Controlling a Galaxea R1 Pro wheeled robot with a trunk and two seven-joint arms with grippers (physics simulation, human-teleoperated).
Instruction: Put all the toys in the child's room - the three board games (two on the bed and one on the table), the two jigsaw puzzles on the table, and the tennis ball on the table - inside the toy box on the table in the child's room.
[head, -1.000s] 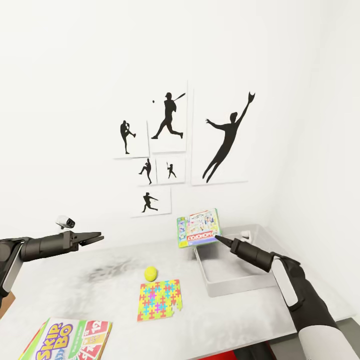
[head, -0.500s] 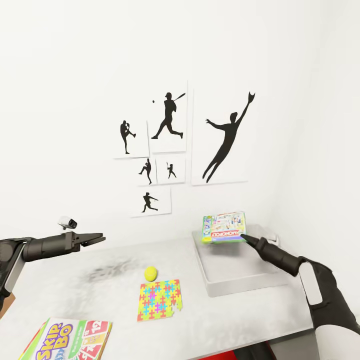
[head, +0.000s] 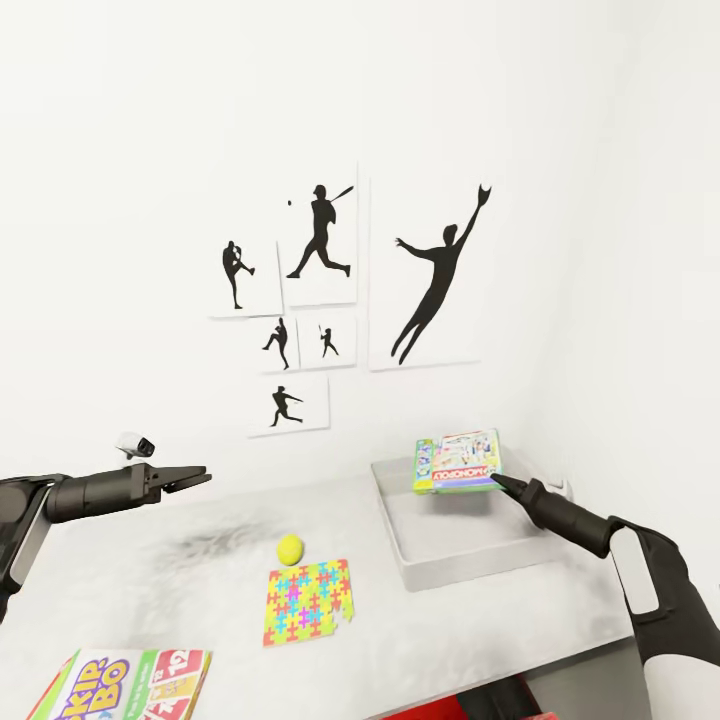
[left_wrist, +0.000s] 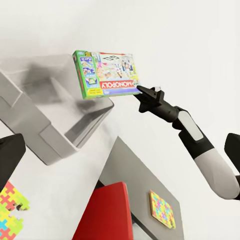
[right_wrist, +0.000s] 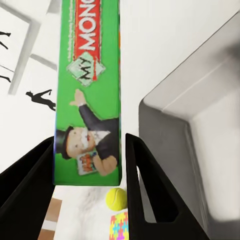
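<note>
Green Monopoly box (head: 457, 464) gripped edgewise by right gripper (head: 497, 482) above toy box (head: 455, 570); bin looks bare. Left gripper (head: 200, 478) empty, wide open. Ball (head: 290, 548), puzzle (head: 307, 601), Skip-Bo box (head: 120, 685) at seven o'clock remain.

Right claw (head: 500, 481) carries Monopoly box (head: 457, 462) rightward from beside toy box (head: 452, 545) to above it, now flatter. Head camera pans slightly right.

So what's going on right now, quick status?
Right tool shut on the Monopoly box, held above the toy box. Left tool empty, in the air over the table. Nothing between box and bin.
</note>
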